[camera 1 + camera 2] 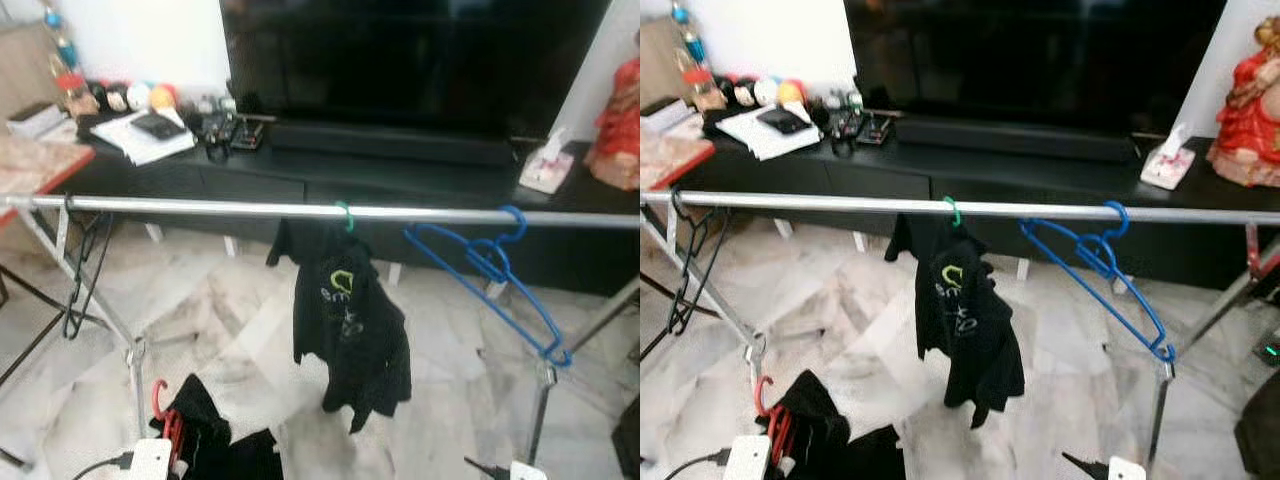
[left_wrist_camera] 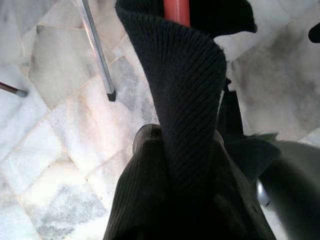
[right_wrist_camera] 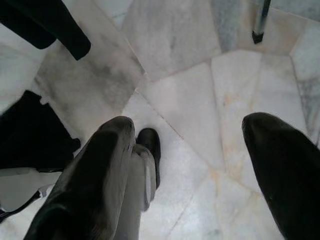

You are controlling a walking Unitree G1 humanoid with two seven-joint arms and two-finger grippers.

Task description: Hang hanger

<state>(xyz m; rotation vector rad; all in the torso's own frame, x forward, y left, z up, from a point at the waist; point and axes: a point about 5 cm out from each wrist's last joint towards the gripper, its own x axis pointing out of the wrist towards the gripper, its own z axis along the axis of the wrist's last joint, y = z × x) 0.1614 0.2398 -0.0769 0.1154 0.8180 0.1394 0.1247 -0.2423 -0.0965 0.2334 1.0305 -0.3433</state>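
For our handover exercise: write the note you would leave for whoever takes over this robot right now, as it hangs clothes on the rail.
Left gripper: shut on the black garment with the red hanger, held low near the floor, below the rail.
Right gripper: open, empty, pointing at the marble floor.
On the silver rail: black hanger at the left end, black shirt on a green hanger mid-rail, bare blue hanger to its right.
Done: garment and hanger picked up.
Left: lift it and hook the red hanger over the rail.
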